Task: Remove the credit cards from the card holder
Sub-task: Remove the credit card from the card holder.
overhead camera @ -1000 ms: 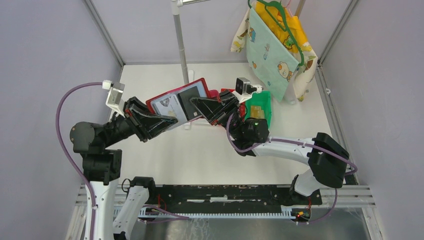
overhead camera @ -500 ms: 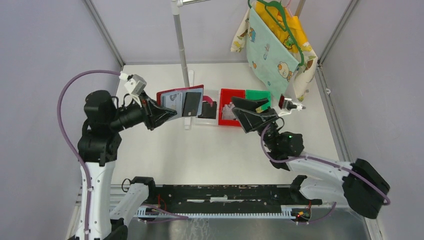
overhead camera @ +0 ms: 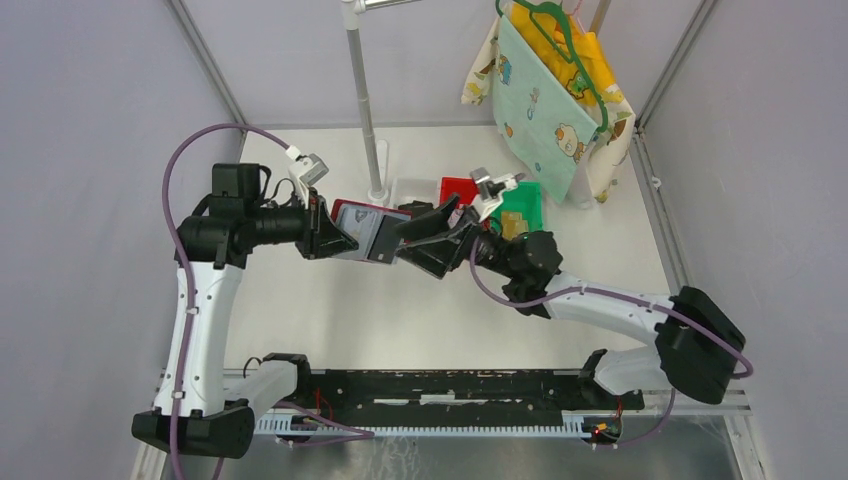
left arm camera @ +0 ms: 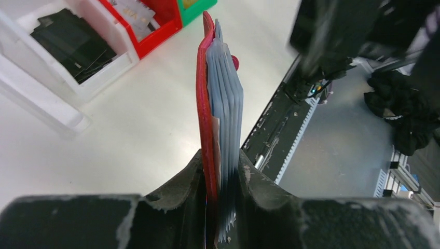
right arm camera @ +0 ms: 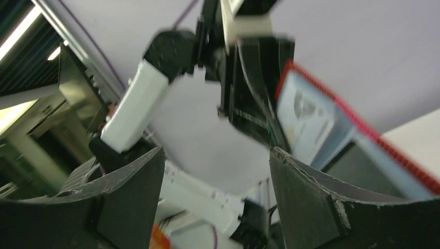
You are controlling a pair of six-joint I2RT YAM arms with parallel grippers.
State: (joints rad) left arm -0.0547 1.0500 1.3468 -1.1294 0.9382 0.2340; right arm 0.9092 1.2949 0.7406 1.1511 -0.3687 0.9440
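The card holder (overhead camera: 362,228) is a dark red folder with greyish clear sleeves, held up on edge above the table. My left gripper (overhead camera: 336,238) is shut on its left end; in the left wrist view its jaws (left arm camera: 220,174) pinch the red cover (left arm camera: 205,104) and the fanned sleeves (left arm camera: 227,104) together. My right gripper (overhead camera: 408,242) is open at the holder's right edge, with nothing between its fingers (right arm camera: 311,197). In the right wrist view one sleeve of the holder (right arm camera: 311,116) shows a pale printed card. A tan-yellow credit card (overhead camera: 514,224) lies in the green bin (overhead camera: 524,198).
Three bins stand behind the holder: a clear one with black items (left arm camera: 72,44), a red one (overhead camera: 458,188) and the green one. A metal pole (overhead camera: 363,100) rises at the back. A patterned cloth bag (overhead camera: 550,100) hangs at the back right.
The left arm swung the holder lower and turned it more edge-on. The right gripper left the holder, went out over the bins, opened, and came back to the holder's right edge.
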